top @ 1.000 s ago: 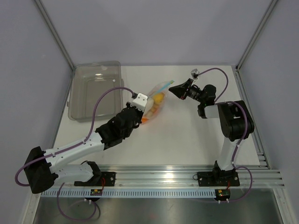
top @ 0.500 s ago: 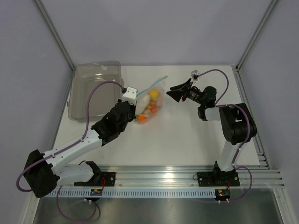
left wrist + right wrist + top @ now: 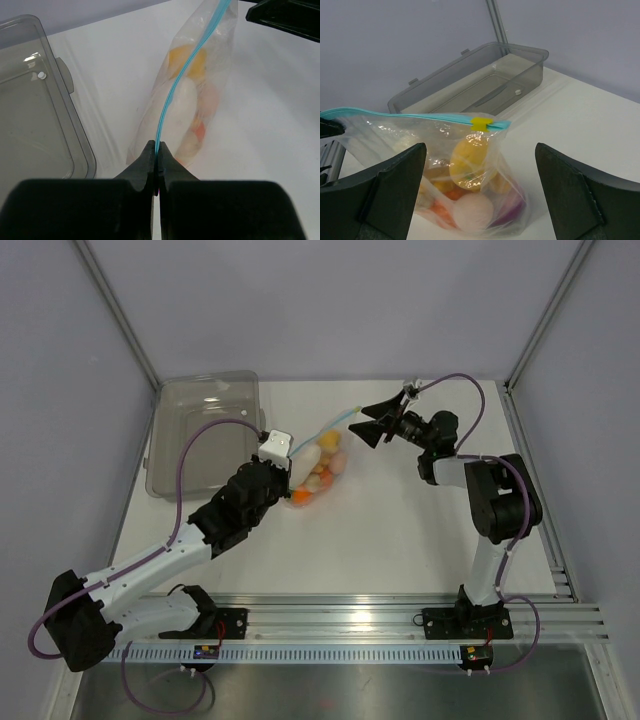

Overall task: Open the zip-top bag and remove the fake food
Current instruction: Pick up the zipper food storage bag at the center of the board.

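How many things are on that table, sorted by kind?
Robot arms: 2 (left arm, right arm)
Zip-top bag: 1
Grey tray: 1
Total: 4
The fake food inside the bag overlaps too much to count.

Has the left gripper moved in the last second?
Yes. The left gripper, shut on the bag, has shifted left in the top view, closer to the tray.
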